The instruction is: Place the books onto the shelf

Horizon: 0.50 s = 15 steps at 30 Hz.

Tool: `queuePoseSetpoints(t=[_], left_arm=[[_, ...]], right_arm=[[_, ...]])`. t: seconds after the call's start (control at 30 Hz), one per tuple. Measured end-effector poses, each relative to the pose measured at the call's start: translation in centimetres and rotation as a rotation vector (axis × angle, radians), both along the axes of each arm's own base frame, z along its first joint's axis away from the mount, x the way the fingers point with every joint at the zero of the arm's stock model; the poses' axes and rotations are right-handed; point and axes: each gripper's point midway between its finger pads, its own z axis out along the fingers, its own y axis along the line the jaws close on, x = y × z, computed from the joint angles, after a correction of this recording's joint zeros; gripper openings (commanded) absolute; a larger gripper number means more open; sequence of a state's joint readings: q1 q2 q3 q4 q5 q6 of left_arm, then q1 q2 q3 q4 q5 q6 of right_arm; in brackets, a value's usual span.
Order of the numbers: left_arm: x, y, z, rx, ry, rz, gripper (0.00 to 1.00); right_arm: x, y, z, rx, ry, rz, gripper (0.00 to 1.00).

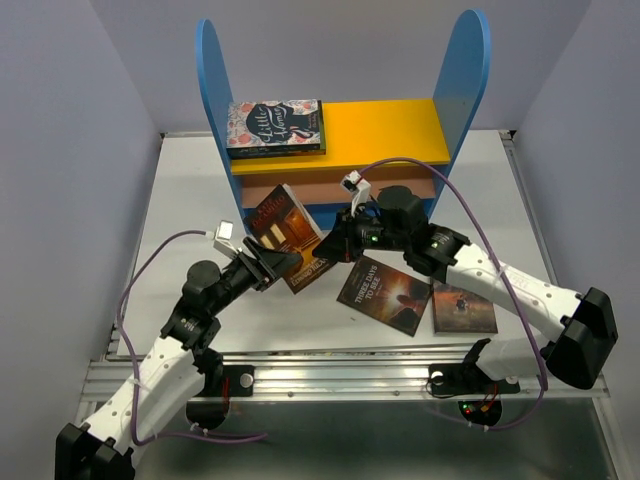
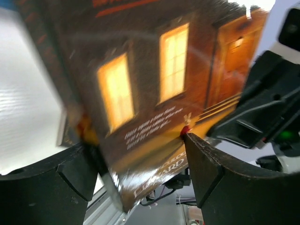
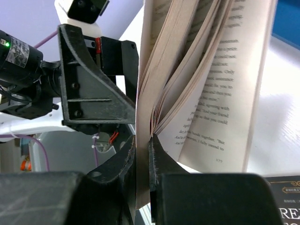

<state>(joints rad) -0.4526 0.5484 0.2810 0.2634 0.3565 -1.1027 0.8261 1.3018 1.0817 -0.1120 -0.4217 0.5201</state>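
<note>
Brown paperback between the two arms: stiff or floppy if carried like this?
Likely floppy: the right fingers pinch only a thin layer of the brown paperback, and its pages fan loose. Probably light, as that pinch seems to hold it. It may swing, with the left fingers open around it.

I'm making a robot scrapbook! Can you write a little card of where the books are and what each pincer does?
Shelf: blue sides, yellow top board
On shelf: one book, flat on the top board
Held book: brown cover, lit windows, in front of the shelf
Right pincer: shut on some of its pages
Left pincer: open, straddling that book
On table: Three Days to See and a dark book
</note>
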Motion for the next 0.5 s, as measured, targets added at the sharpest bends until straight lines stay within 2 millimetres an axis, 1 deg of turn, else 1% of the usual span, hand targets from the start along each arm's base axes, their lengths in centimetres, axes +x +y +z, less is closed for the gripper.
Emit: queuePoseSetpoints(t=[0.03,0.1,0.13,0.2,0.23,0.37,0.4,0.43,0.47,0.5], left_arm=[[-0.1,-0.1,0.5,-0.010,-0.022,-0.010,0.75],[-0.2,-0.4,1.6,-0.028,-0.068,-0.027,0.70],[-0.2,-0.4,1.8,-0.033,-0.076,-0.032,0.58],[-0.2,-0.4,2.3,-0.042,-0.094,-0.034,0.46],[-0.2,-0.5,2.4,-0.044,-0.100,-0.034,0.35],[-0.4,-0.5,3.6,-0.062,-0.148,-0.039,0.22],[-0.4,-0.4,3.7,-0.064,-0.157,-0.039,0.15],[-0.5,-0.4,3.9,-0.067,-0.165,-0.038,0.03],[-0.5,-0.4,4.1,-0.069,-0.170,-0.037,0.00],[-0.5,-0.3,4.1,-0.068,-0.169,-0.037,0.00]], right_arm=[[-0.1,0.0,0.1,0.003,0.001,0.004,0.01],[-0.3,0.1,0.3,0.009,0.009,0.014,0.01],[-0.3,0.1,0.4,0.011,0.010,0.014,0.01],[-0.3,0.2,0.8,0.018,0.007,0.015,0.01],[-0.2,0.2,0.9,0.021,0.006,0.013,0.01],[0.5,-0.1,0.9,0.016,0.017,-0.021,0.01],[0.6,-0.2,0.9,0.016,0.019,-0.028,0.01],[0.7,-0.2,0.8,0.014,0.022,-0.034,0.02],[0.8,-0.3,0.8,0.012,0.023,-0.041,0.38],[1.0,-0.4,0.7,0.007,0.022,-0.054,0.62]])
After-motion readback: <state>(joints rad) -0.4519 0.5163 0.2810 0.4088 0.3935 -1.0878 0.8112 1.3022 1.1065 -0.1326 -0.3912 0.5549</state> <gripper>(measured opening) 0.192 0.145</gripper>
